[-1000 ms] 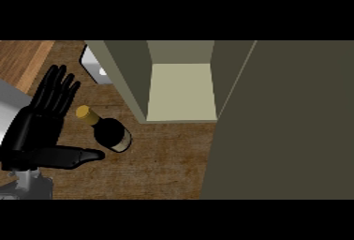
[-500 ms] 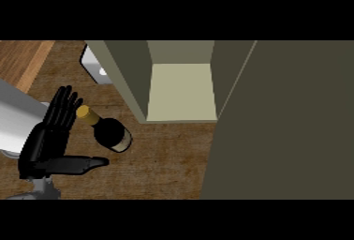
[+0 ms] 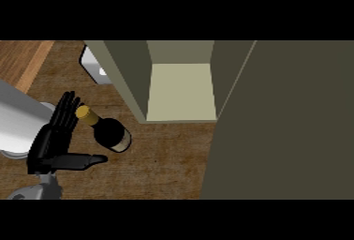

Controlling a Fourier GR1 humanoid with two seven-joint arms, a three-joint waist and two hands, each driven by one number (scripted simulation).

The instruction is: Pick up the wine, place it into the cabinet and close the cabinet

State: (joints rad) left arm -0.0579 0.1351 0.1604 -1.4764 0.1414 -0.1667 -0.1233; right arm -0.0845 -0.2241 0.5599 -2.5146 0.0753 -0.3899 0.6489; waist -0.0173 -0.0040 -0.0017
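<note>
Counter (image 3: 159, 164): brown, coarse woven-looking grain, matt; runs under and to the right of the left hand (image 3: 52, 140). A strip of smoother orange-brown wood (image 3: 21, 61) lies beyond the fingertips, upper left.

Left hand: black, matt, plastic-like. Forearm (image 3: 17, 122) just left of it: pale grey, smooth, soft sheen.

Wine bottle (image 3: 110, 133), just right of the fingers: dark glassy body, near black, with a yellow-gold cap (image 3: 84, 112) and a pale band at the base.

Cabinet (image 3: 180, 93), further right of the hand: olive-grey painted panels, flat and matt; paler cream inner floor.

Door (image 3: 283, 122), far right: same olive-grey, smooth, matt.
</note>
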